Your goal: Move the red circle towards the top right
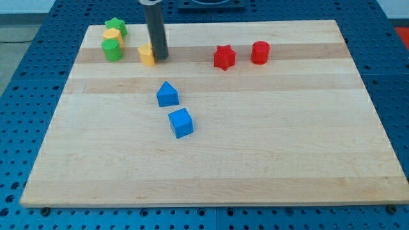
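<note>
The red circle (260,52) is a short red cylinder near the view's top, right of centre, on the wooden board (255,147). A red star (224,57) lies just to its left, apart from it. My tip (160,58) is far to the left of both, touching the right side of a yellow block (147,55), whose shape I cannot make out.
A green star (115,27), a yellow block (113,36) and a green cylinder (112,50) cluster at the top left. A blue house-shaped block (167,94) and a blue cube (181,122) sit left of centre.
</note>
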